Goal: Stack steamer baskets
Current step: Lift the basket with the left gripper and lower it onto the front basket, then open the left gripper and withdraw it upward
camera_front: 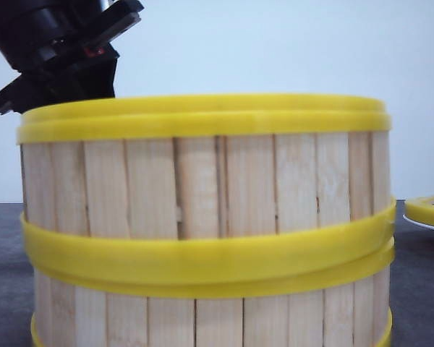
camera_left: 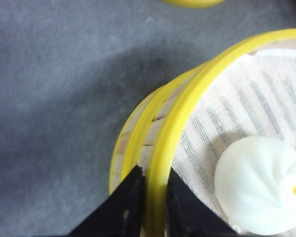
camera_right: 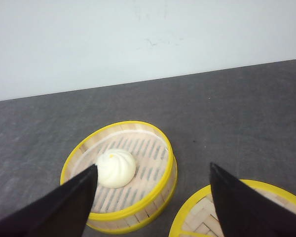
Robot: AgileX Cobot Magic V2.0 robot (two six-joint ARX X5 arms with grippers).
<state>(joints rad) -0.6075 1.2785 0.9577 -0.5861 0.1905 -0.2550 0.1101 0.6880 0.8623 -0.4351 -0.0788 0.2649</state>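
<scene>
Steamer baskets (camera_front: 202, 210): pale wood slats, bright yellow rims. Bun (camera_left: 260, 183): white, yellow dot. Table (camera_left: 54, 98): dark grey.

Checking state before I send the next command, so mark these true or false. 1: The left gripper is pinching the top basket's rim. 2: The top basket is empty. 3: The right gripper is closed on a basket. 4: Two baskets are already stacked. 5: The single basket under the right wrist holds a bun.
1. True: the left gripper clamps the top basket's rim.
2. False: a white bun lies on its cloth liner.
3. False: the right gripper is open, holding nothing.
4. True: the top basket sits on the lower basket.
5. True: the single basket holds a bun.
</scene>
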